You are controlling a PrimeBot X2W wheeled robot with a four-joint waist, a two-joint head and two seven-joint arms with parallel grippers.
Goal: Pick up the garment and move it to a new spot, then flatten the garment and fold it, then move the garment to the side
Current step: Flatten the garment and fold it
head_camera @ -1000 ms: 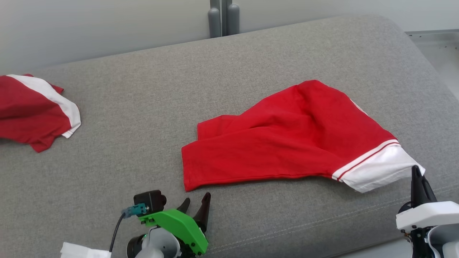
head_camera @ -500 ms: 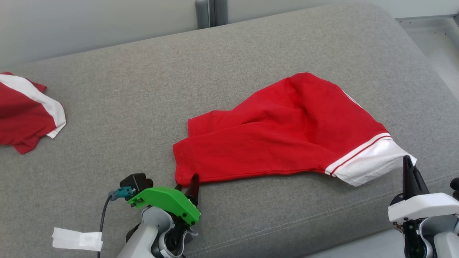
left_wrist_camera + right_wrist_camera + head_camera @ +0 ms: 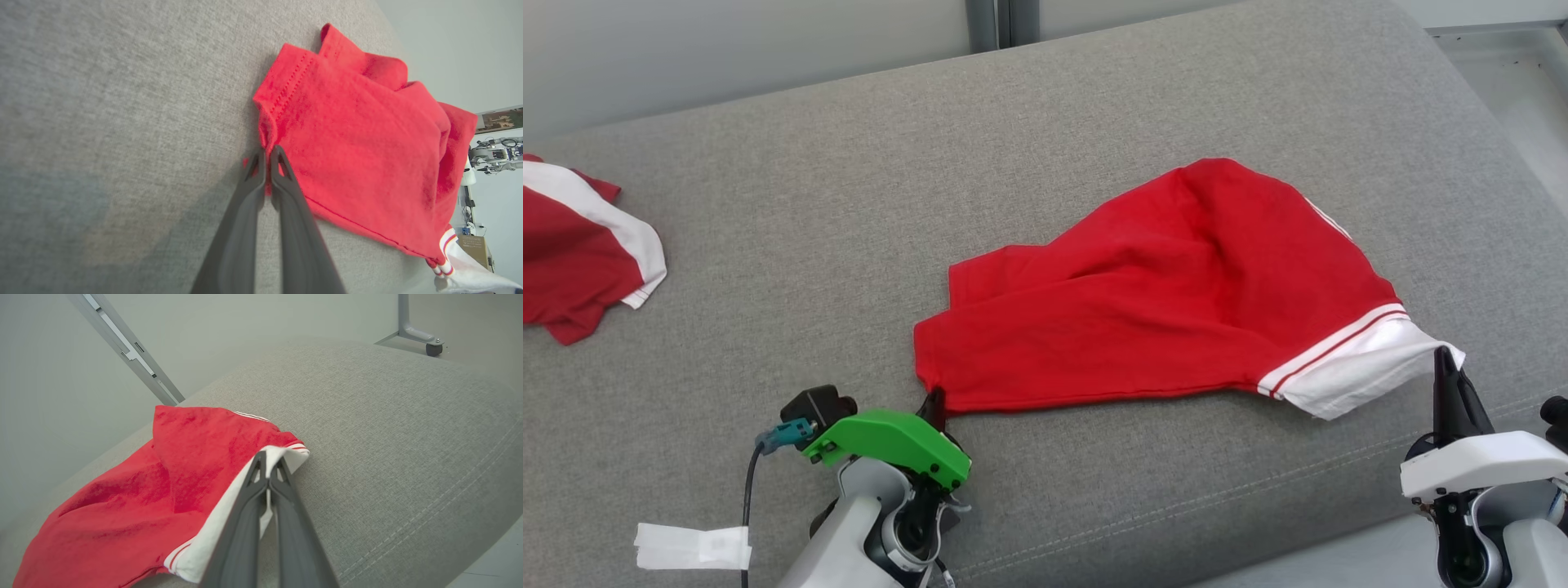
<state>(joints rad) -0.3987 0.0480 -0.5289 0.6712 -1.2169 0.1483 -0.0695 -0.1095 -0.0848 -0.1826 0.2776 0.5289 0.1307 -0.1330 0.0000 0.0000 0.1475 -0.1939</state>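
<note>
Grey upholstered cushion [image 3: 768, 245] before a pale wall: one red shirt [image 3: 1160, 310], rumpled right of centre, likely soft, light and limp, best taken at its edges, left hand [image 3: 934, 401] pinching the near-left hem corner, right hand [image 3: 1444, 361] pinching the white sleeve cuff [image 3: 1347, 371] at near right.

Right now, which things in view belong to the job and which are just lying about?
In the job: red garment, left claw pinching its red corner, right claw pinching its white hem.
Lying about: second red-and-white garment far left, grey post.
</note>
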